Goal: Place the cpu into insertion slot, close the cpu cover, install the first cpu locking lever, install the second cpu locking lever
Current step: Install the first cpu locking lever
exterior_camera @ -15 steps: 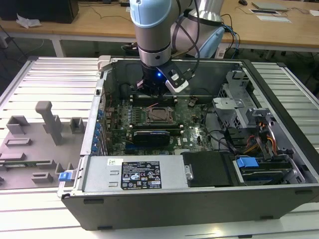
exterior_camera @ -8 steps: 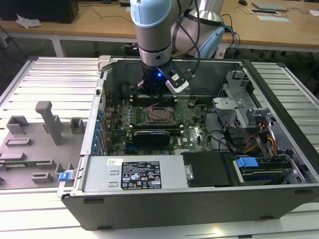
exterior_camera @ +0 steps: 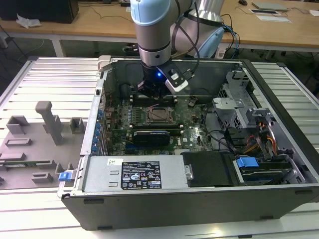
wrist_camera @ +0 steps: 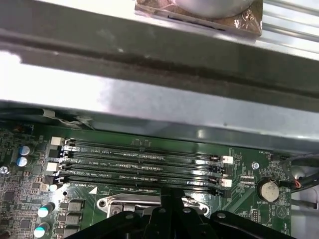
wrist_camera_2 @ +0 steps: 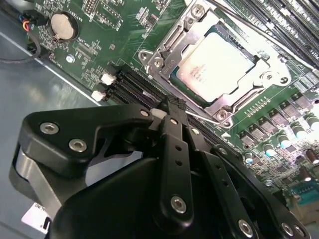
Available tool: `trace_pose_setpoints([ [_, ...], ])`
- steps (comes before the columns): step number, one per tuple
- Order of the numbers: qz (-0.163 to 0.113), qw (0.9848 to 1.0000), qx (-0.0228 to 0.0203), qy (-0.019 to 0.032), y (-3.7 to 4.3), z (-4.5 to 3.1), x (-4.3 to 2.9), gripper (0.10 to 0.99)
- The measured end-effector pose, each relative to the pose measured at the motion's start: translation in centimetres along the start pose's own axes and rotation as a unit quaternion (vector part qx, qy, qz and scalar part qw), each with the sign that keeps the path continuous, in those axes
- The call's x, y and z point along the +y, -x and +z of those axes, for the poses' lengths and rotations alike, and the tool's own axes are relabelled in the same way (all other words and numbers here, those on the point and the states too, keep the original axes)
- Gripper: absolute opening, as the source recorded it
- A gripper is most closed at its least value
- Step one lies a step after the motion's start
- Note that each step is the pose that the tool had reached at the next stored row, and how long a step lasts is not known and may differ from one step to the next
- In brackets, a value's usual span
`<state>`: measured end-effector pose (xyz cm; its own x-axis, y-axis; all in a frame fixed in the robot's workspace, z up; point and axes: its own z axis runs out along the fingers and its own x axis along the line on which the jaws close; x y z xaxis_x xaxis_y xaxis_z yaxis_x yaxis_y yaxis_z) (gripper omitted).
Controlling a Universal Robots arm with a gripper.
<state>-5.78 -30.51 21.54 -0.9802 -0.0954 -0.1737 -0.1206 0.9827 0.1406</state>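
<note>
I look down into an open desktop computer case (exterior_camera: pixel 199 206) of grey sheet steel, lying on its side on a ribbed aluminium worktop (exterior_camera: pixel 45 79). In the exterior view the arm (exterior_camera: pixel 154 30), smooth silver-grey tube with pale blue caps, comes down into the case from twelve o'clock.

The case holds a green motherboard (exterior_camera: pixel 195 130) at its centre. A boxy metal power supply (exterior_camera: pixel 139 174) with a printed label sits at six o'clock. Drive cages with a blue plastic tab (exterior_camera: pixel 246 162) and loose cables are at four o'clock. On the worktop at nine o'clock stand matte grey plastic fixtures (exterior_camera: pixel 50 122), blocky and upright.

In the second wrist view the gripper (wrist_camera_2: pixel 169 107) is matte black, built of flat bolted links. Its jaws are drawn together at the tips, just beside the socket corner. A thin bright wire lever (wrist_camera_2: pixel 202 118) runs past the tips; I cannot tell whether the jaws pinch it.

The cpu (wrist_camera_2: pixel 212 62), a flat square with a pale brushed-metal top, lies seated in the insertion slot (wrist_camera_2: pixel 152 56). The cpu cover (wrist_camera_2: pixel 244 94), a thin silvery frame with a square window, lies flat around it.

A round shiny coin cell (wrist_camera_2: pixel 64 25) sits on the board well apart from the socket. In the first wrist view, four long black memory slots (wrist_camera: pixel 144 162) with white end clips lie side by side beneath the case's dull grey wall (wrist_camera: pixel 159 107).
</note>
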Motion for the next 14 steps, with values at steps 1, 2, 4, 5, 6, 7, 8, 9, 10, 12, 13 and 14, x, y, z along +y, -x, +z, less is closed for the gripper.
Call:
trace_pose_setpoints([
  [1, 0.001, 1.0, 0.0, -0.0016, 0.04, 0.04, 0.02, 0.106],
  [2, 0.003, 1.0, -0.0002, -0.0036, 0.1, 0.1, 0.04, 0.106],
  [4, 0.009, 0.9999, -0.0007, -0.0083, 0.28, 0.24, 0.05, 0.106],
  [5, 0.012, 0.9999, -0.0009, -0.0097, 0.34, 0.29, 0.06, 0.106],
  [6, 0.014, 0.9998, -0.0012, -0.0106, 0.38, 0.33, 0.07, 0.106],
  [7, 0.017, 0.9998, -0.0015, -0.0114, 0.39, 0.38, 0.12, 0.106],
  [8, 0.02, 0.9997, -0.002, -0.012, 0.41, 0.45, 0.3, 0.106],
  [9, 0.021, 0.9997, -0.0021, -0.0121, 0.42, 0.48, 0.43, 0.106],
  [10, 0.021, 0.9997, -0.0022, -0.0122, 0.43, 0.52, 0.58, 0.106],
  [12, 0.021, 0.9997, -0.0022, -0.0123, 0.46, 0.57, 0.93, 0.106],
  [13, 0.022, 0.9997, -0.0022, -0.0124, 0.46, 0.58, 0.99, 0.106],
  [14, 0.023, 0.9997, -0.0023, -0.0125, 0.46, 0.59, 1.0, 0.106],
])
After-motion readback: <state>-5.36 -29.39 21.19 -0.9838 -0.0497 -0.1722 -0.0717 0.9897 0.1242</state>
